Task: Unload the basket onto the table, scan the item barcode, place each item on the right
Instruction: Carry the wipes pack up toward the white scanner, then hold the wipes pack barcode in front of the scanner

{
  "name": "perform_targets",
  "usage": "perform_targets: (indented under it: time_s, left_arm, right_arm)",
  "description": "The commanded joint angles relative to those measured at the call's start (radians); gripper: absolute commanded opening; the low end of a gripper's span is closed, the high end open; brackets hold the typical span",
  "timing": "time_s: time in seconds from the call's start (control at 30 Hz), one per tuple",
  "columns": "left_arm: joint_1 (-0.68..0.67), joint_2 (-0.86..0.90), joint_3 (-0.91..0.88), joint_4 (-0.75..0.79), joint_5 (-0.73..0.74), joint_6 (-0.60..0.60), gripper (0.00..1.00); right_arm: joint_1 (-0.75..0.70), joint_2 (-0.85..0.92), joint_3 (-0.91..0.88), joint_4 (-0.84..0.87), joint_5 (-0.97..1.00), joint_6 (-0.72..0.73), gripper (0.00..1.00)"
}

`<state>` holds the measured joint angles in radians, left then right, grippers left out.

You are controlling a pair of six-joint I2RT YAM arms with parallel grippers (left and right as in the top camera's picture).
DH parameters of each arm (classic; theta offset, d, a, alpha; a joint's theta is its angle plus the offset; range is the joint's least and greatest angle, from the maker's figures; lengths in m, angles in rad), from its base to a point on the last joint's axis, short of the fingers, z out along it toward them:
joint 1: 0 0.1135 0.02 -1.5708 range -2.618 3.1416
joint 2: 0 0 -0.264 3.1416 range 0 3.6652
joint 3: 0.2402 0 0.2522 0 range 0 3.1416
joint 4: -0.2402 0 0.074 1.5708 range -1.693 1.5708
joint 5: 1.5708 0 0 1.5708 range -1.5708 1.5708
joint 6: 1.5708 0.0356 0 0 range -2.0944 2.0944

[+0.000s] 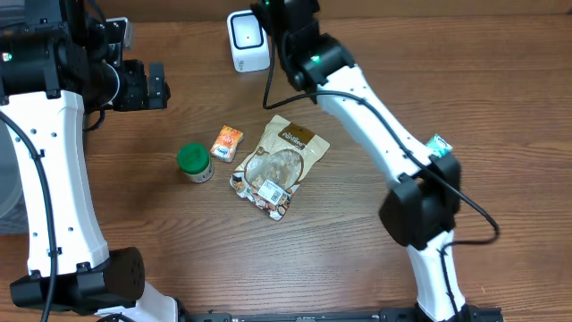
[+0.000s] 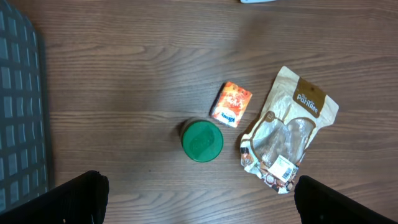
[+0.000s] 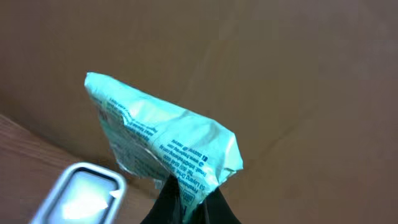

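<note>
Right wrist view gives us the thin mint-green printed foil packet (image 3: 163, 146), pinched at its lower corner by the right gripper (image 3: 189, 204), with the white box scanner (image 3: 78, 194) at seven o'clock. We judge it light, floppy and crinkly, best held by an edge; its barcode may sit in the blurred print. The left gripper (image 2: 200, 200) hangs spread.

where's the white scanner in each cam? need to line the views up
Overhead: white scanner at top centre.
Left wrist: only a pale sliver at the top edge, right of centre; probably it.
Right wrist: bottom left, under the teal packet shut in the right end effector.
Shared landmark: brown pouch in overhead and left wrist; right wrist shares the scanner and the wood table.
</note>
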<state>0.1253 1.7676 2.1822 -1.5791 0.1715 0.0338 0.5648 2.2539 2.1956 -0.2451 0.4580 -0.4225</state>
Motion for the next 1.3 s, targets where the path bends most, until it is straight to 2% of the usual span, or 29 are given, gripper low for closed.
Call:
perform_targets:
  time_s: [0.0, 0.2, 0.37, 0.67, 1.0, 1.27]
  left_arm:
    - [0.0, 0.0, 0.005, 0.002, -0.003, 0.019, 1.0]
    - [0.0, 0.0, 0.005, 0.002, -0.003, 0.019, 1.0]
    - [0.0, 0.0, 0.005, 0.002, -0.003, 0.019, 1.0]
    - [0.0, 0.0, 0.005, 0.002, -0.003, 0.019, 0.99]
    - [0.0, 0.0, 0.004, 0.002, -0.003, 0.019, 1.0]
    - [0.0, 0.0, 0.005, 0.002, -0.003, 0.019, 0.99]
  right_arm:
    - [-0.001, 0.08, 0.031, 0.09, 0.039, -0.322, 0.04]
    - [-0.001, 0.196, 0.031, 0.256, 0.039, -0.548, 0.04]
    - [-0.001, 0.264, 0.03, 0.375, 0.037, -0.586, 0.04]
    - [0.002, 0.3, 0.029, 0.369, 0.008, -0.637, 0.04]
    - [0.005, 0.311, 0.029, 0.352, -0.053, -0.895, 0.04]
    - [0.029, 0.311, 0.029, 0.35, -0.06, -0.955, 0.04]
